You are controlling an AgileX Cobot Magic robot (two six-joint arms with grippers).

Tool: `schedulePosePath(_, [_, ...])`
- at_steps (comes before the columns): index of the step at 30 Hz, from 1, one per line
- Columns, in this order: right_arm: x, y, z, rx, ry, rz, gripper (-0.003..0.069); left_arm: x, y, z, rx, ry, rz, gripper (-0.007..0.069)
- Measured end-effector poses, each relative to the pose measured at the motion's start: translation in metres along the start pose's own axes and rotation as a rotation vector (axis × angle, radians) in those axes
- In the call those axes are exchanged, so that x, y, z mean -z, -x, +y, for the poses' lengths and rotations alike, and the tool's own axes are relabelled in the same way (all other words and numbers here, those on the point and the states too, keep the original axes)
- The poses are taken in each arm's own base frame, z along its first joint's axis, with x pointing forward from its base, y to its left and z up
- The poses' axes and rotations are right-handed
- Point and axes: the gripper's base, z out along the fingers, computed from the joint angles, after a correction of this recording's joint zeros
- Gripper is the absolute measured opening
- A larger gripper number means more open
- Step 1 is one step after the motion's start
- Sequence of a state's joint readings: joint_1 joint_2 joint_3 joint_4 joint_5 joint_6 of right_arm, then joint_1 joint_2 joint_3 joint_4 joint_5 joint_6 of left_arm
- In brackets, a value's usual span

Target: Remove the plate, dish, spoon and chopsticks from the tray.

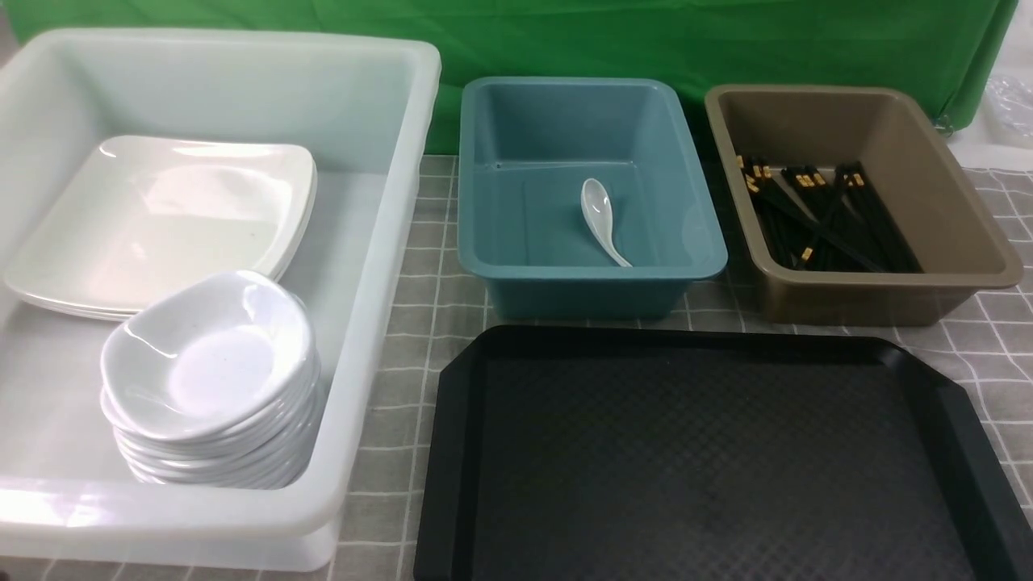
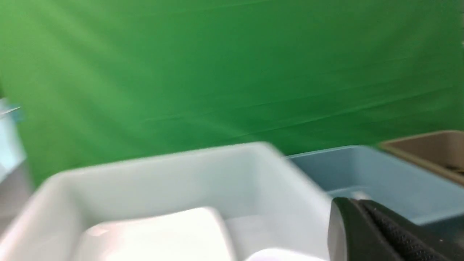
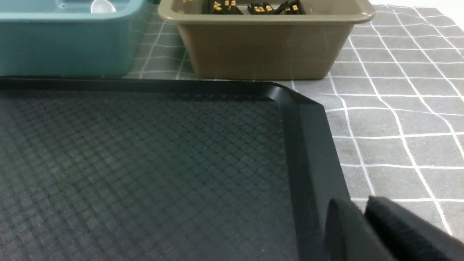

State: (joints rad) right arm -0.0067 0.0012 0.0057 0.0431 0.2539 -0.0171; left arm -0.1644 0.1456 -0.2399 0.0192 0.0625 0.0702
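Left gripper (image 2: 357, 203), fingertips pressed together, no part in play! The right gripper (image 3: 349, 203) is a blur beside the tray (image 3: 152, 156); its exact spread I can't tell. Spoon (image 1: 598, 211) in the teal tub, chopsticks in the brown one, presumably sorted by kind; large square plates (image 1: 177, 218) share the white bin with stacked dishes (image 1: 210, 363). Clearing looks finished.

No legible text, labels, brands, numbers or signs anywhere
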Motion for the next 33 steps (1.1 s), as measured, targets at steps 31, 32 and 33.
schedulePosePath(31, [0.000, 0.000, 0.000, -0.001, 0.000, 0.000, 0.0174, 0.016, -0.088, 0.006, 0.028, 0.233, 0.280, 0.0010])
schedulePosePath(32, [0.000, 0.000, 0.000, -0.001, 0.000, 0.000, 0.0176, 0.016, -0.088, 0.006, 0.028, 0.233, 0.280, 0.0010])
schedulePosePath(33, [0.000, 0.000, 0.000, -0.001, 0.000, 0.000, 0.0179, 0.016, -0.088, 0.006, 0.028, 0.233, 0.280, 0.0010])
